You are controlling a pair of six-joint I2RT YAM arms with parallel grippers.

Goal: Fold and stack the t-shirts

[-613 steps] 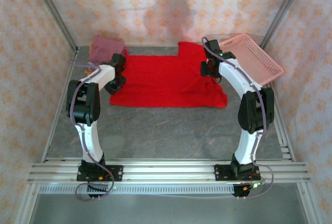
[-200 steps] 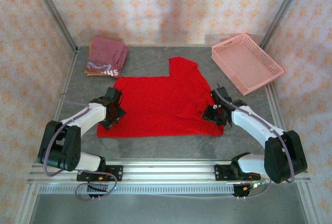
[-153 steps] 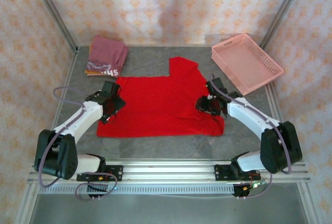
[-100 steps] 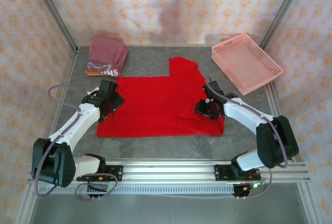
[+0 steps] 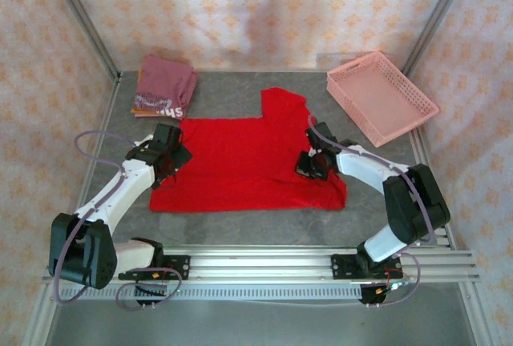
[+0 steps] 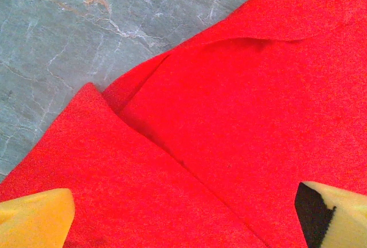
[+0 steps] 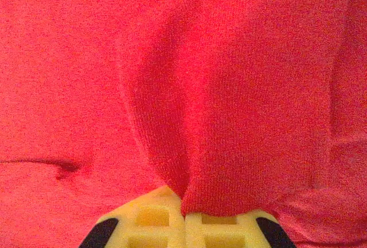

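The bright red t-shirt (image 5: 248, 162) lies spread flat in the middle of the table, one sleeve pointing to the far side. My left gripper (image 5: 170, 159) hovers open over its left edge; the yellow fingertips (image 6: 35, 219) stand wide apart above the red t-shirt (image 6: 241, 116), where one layer overlaps another. My right gripper (image 5: 310, 162) is at the shirt's right side. Its jaws are shut with a fold of the red t-shirt (image 7: 229, 104) pinched between them, the right gripper (image 7: 184, 220) low in the right wrist view. A folded maroon-pink t-shirt (image 5: 166, 83) with white lettering rests on an orange one (image 5: 143, 110) at the far left.
A pink lattice basket (image 5: 383, 98) sits tilted at the far right corner. Metal frame posts and patterned walls close the table in. Bare grey table (image 5: 256, 226) lies between the shirt and the arm bases; bare table (image 6: 69, 24) borders the shirt's left edge.
My right gripper moved toward the near side and down onto the shirt and shut on a fold of cloth. My left gripper opened wide and rose over the shirt's left edge.
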